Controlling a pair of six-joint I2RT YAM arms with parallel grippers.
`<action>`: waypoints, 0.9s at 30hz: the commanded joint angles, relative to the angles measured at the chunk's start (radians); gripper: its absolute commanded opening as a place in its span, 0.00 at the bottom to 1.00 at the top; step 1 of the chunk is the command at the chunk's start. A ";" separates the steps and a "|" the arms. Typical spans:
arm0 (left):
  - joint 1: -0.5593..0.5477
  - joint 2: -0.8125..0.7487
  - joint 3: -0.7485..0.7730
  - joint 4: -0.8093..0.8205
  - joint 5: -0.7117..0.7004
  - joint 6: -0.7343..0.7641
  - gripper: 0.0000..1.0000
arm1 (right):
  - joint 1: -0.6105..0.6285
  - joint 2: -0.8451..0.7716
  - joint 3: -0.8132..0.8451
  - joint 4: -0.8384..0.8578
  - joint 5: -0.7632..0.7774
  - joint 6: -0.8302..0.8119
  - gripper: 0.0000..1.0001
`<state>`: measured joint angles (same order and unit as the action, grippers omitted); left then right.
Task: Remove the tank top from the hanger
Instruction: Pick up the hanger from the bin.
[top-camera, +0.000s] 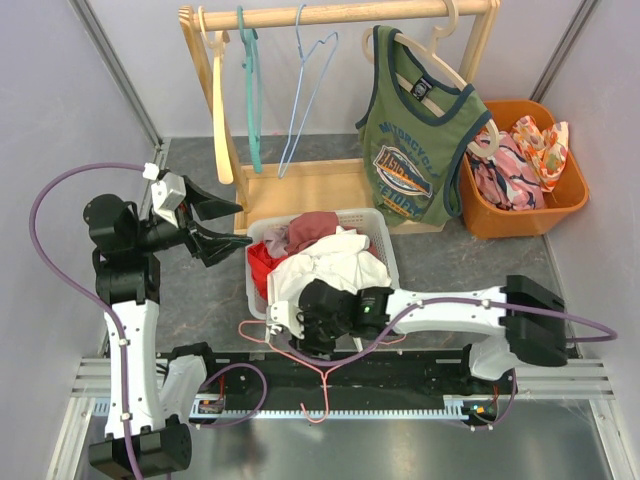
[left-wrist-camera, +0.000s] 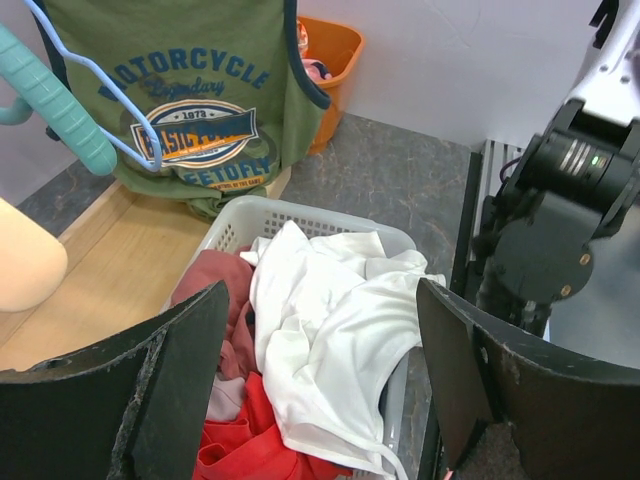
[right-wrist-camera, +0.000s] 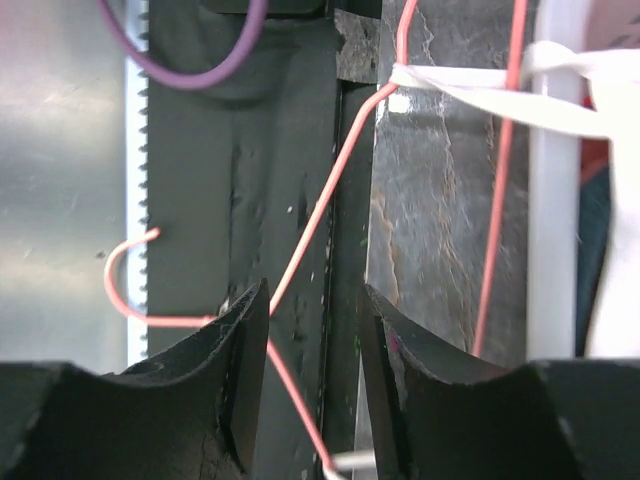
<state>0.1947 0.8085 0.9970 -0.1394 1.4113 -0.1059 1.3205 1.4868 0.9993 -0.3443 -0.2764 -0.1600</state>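
The job looks almost done. The white tank top (top-camera: 330, 262) lies in a heap in the white laundry basket (top-camera: 388, 250) in the middle of the table (top-camera: 460, 255). The pink wire hanger (top-camera: 326, 390) lies flat at 6 o'clock from the basket, partly on the black rail (right-wrist-camera: 200, 200) at the near edge. In the right wrist view a thin white strap (right-wrist-camera: 470, 90) crosses over the pink wire, so I think the top is not quite free of it yet. The right gripper (right-wrist-camera: 313, 300) sits low over the hanger. Its two fingers are a little apart, with the wire running between them, and they do not squeeze it. The left gripper (top-camera: 243, 222) hangs in the air at 9 o'clock from the basket. Its fingers are wide apart, hold nothing, and point at the clothes. For the next move, I think one gripper must pinch the wire tight and the other must take the white cloth. Then they can pull apart so the strap slips off. The wire is thin and may slide, so the pinch must be firm. The table is dark grey, like stone. At 12 o'clock stands a wooden rack (top-camera: 340, 14) with a teal hanger (top-camera: 250, 100), a blue wire hanger (top-camera: 305, 90) and a green motorcycle tank top (top-camera: 410, 150). At 2 o'clock is an orange bin (top-camera: 560, 200) full of clothes. Pale walls stand all around.
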 joint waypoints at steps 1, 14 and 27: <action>-0.001 -0.015 0.035 -0.019 -0.020 0.043 0.83 | 0.003 0.116 0.022 0.186 0.018 0.062 0.48; -0.001 -0.019 0.058 -0.028 -0.025 0.040 0.83 | 0.005 0.288 0.045 0.337 0.022 0.143 0.48; -0.001 -0.017 0.075 -0.048 -0.034 0.066 0.84 | 0.002 0.239 0.090 0.214 -0.012 0.129 0.00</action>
<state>0.1947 0.7975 1.0241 -0.1837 1.3876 -0.0799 1.3205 1.7824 1.0122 -0.0696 -0.2699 -0.0021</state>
